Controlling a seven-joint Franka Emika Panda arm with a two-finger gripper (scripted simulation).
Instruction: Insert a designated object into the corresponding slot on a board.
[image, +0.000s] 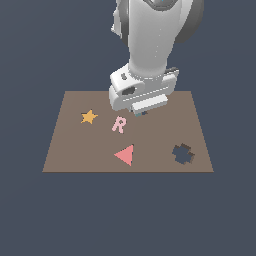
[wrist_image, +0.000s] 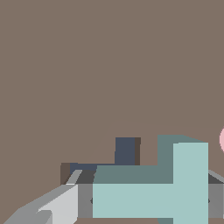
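The board (image: 70, 150) lies flat on a dark ground. The arm descends over the board's far edge, near the middle of that edge. The gripper (image: 140, 112) sits low, close above the board surface.

In the wrist view, the teal T-shaped block (wrist_image: 148, 199) lies between the two grey fingers (wrist_image: 65, 203), which bear on its opposite ends. The jaws are clenched on the block. In the exterior view only a small teal corner shows beneath the gripper body.

The slot (wrist_image: 124, 153), a dark T-shaped cutout, is visible in the wrist view just beside the block. The block partly overlaps the slot and is offset from its outline. The block is not seated in the slot; whether it touches the board cannot be determined.

The pink letter R (image: 119, 124) lies just beside the gripper, toward the board's near edge. The orange star (image: 89, 117) lies toward the board's edge at the exterior view's left. The red triangle (image: 125, 155) lies near the middle of the near edge. The cross-shaped cutout (image: 183, 154) lies near the near corner at the exterior view's right, well apart from the gripper.
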